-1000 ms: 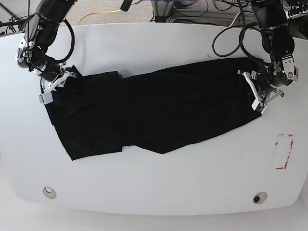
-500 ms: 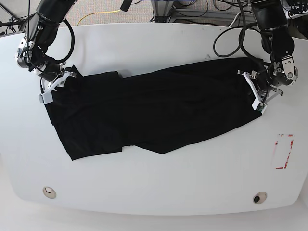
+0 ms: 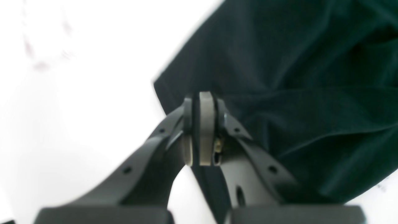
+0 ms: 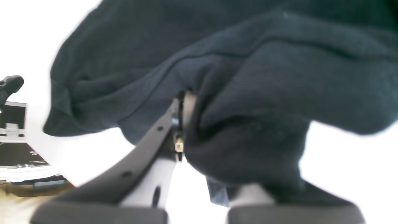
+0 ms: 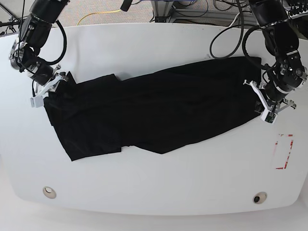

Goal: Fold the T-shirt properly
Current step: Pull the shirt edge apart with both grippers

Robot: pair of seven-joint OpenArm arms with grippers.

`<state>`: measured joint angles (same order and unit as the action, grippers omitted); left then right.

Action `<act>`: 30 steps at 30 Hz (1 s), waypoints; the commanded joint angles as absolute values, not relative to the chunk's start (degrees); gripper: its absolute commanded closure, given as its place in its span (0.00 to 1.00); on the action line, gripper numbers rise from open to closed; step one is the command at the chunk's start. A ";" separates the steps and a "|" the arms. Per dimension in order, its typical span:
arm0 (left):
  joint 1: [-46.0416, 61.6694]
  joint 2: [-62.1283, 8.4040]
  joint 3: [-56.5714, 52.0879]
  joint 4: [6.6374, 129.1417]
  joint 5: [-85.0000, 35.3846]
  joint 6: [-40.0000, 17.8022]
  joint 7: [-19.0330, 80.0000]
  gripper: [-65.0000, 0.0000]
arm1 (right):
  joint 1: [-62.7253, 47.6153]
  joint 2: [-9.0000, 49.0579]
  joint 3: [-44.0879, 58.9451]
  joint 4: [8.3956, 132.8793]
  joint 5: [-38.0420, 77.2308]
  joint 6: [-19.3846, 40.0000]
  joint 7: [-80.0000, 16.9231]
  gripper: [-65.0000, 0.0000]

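The black T-shirt (image 5: 159,110) lies stretched crosswise on the white table (image 5: 159,187), wrinkled and partly folded over itself. My left gripper (image 5: 263,103) is at the shirt's end on the right of the base view. In the left wrist view the gripper (image 3: 199,130) is shut with nothing between its pads, near a corner of the cloth. My right gripper (image 5: 47,89) is at the opposite end. In the right wrist view the gripper (image 4: 186,124) is shut on bunched T-shirt fabric (image 4: 248,62), which drapes over and hides one finger.
A red rectangle mark (image 5: 284,151) is on the table near my left gripper. Two round fittings (image 5: 49,192) (image 5: 260,198) sit near the front edge. Cables (image 5: 226,38) loop over the table's back right. Equipment (image 4: 15,149) shows past the table edge.
Both grippers have moved outward, away from each other, the right one still holding its end. The shirt lies nearly as before across the table.
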<state>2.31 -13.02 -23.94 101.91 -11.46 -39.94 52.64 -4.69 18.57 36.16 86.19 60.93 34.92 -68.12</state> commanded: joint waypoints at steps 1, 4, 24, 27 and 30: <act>1.27 -13.67 -24.04 104.40 -12.00 -40.00 51.47 1.00 | -3.56 21.14 36.53 87.34 63.16 34.95 -66.95 1.00; 1.19 -13.76 -24.04 104.57 -12.18 -40.00 52.00 1.00 | -2.15 22.46 36.53 87.34 63.52 34.95 -66.95 1.00; -1.19 -11.82 -19.30 93.49 -12.26 -40.00 60.00 0.48 | -1.63 21.49 36.18 86.90 61.49 34.95 -66.95 1.00; -1.19 -11.82 -16.66 92.18 -12.26 -40.00 59.82 0.47 | -1.45 21.41 36.18 86.90 60.26 34.95 -66.95 1.00; -1.27 -11.74 -15.16 90.68 -12.26 -40.00 59.82 0.47 | -1.36 21.41 36.18 86.90 60.09 34.95 -66.95 1.00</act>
<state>-0.43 -11.03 -15.46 90.67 -11.88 -39.94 60.45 -2.31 20.29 35.90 86.06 58.65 34.89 -68.14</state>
